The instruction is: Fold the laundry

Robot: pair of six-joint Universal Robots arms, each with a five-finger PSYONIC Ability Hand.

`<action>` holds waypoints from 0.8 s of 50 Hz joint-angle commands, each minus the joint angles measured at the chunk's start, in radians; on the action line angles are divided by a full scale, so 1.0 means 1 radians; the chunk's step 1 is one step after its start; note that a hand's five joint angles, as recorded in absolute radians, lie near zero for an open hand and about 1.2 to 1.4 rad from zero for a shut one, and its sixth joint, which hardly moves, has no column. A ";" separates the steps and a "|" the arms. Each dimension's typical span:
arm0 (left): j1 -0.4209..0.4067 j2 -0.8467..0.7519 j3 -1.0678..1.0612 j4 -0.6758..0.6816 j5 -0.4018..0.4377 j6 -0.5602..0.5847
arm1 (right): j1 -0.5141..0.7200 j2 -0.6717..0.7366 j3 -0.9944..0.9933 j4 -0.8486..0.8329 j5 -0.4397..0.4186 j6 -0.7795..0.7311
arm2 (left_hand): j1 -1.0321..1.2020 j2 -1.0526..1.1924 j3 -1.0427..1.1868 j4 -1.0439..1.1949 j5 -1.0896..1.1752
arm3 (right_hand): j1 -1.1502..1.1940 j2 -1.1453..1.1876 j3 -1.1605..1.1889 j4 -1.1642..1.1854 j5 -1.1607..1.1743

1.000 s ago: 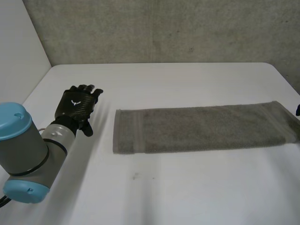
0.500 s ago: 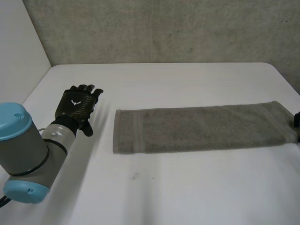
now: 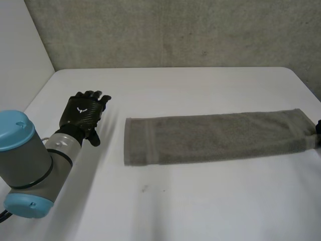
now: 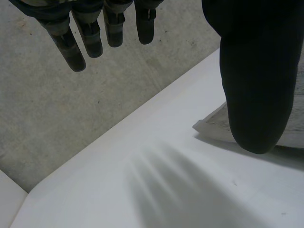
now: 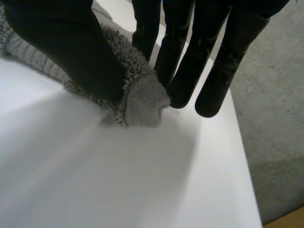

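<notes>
light: bright, diffuse | table (image 3: 200, 201): evenly lit | towel (image 3: 215, 138): thin soft shadow (near edge)

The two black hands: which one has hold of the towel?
The right hand, pinching the towel by its corner; the left hand hangs open, clear of it.

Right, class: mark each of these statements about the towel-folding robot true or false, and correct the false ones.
1. The towel lies as one long strip on the table. True.
2. The left hand is gripping the towel's short end. False: its fingers are straight, it holds nothing, and it is apart from the towel, beside that end.
3. The right hand pinches a corner of the towel between thumb and fingers. True.
4. The towel is bright blue. False: it is grey.
</notes>
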 commanded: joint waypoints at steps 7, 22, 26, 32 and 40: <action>0.001 0.005 0.001 0.000 0.000 0.000 | 0.138 -0.199 0.013 0.010 0.068 -0.004 | 0.001 0.011 0.008 0.007 -0.024 | 0.453 0.221 0.224 0.207 0.267; 0.003 0.011 0.001 -0.002 -0.002 0.002 | 0.808 -0.160 -0.137 -0.002 0.160 -0.030 | 0.001 0.011 0.008 0.007 -0.024 | 0.453 0.221 0.224 0.207 0.267; 0.006 0.020 0.003 -0.002 -0.002 0.002 | 0.917 -0.100 -0.187 -0.005 0.165 -0.049 | 0.001 0.011 0.008 0.007 -0.024 | 0.453 0.221 0.224 0.207 0.267; 0.012 0.029 0.003 -0.002 -0.003 0.000 | 1.112 0.024 -0.260 -0.031 0.167 -0.092 | 0.001 0.011 0.008 0.007 -0.024 | 0.453 0.221 0.224 0.207 0.267; 0.013 0.037 0.001 -0.002 -0.005 0.000 | 1.221 0.090 -0.251 -0.036 0.157 -0.135 | 0.001 0.011 0.008 0.007 -0.024 | 0.453 0.221 0.224 0.207 0.267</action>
